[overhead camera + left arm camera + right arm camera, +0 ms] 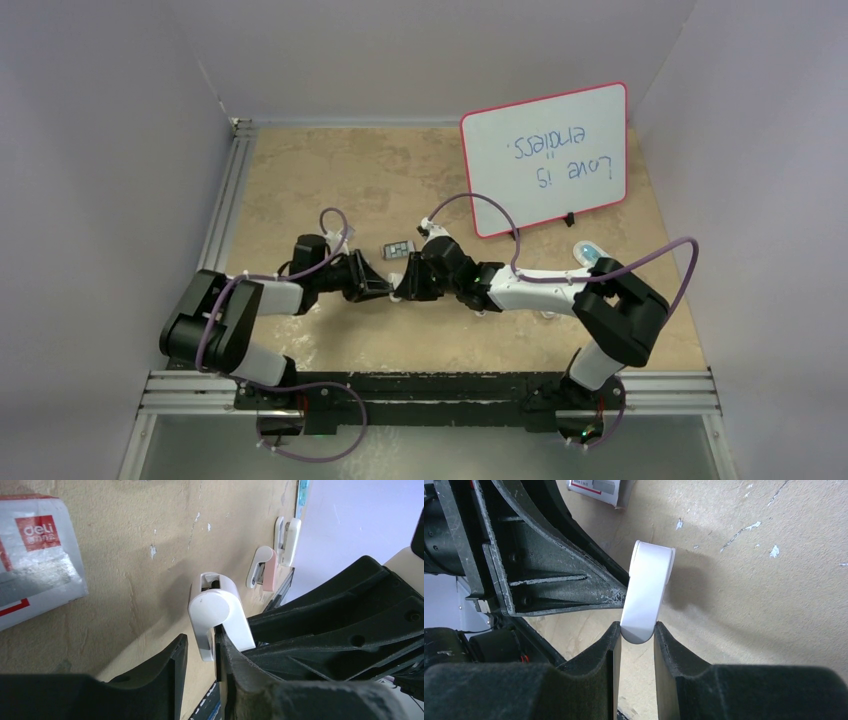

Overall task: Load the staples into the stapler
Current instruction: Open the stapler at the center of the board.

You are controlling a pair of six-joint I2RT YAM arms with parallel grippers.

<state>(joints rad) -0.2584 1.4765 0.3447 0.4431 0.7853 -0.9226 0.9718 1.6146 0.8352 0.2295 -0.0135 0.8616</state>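
**Stapler position.** The white plastic mini stapler (646, 595) is held clear of the beige mottled worktop (330, 180), at the centre where the two arms meet.

**Right fingers.** The right fingers (609, 650) are closed on the stapler's rounded end, one pad on each side. The stapler's long axis runs straight out from these fingers, away from the wrist, with a slight tilt.

**Left fingers.** The left fingers (170, 670) come in from the opposite side and stand narrow around the stapler's lower limb. One pad touches the plastic. A thin dark gap shows at the other, so the views do not show whether the clamp is made.

**Staples.** The staples are in the small red-and-grey cardboard box (397, 249). It lies flat on the worktop just beyond the meeting point, on the side away from the arm bases and apart from the stapler. Single strips cannot be made out.

**Governing relation.** The stapler lies end-on between the two opposed sets of fingers, and the box is near both arms. Judged from this, the stapler must be opened before either arm can be freed to fetch a strip.
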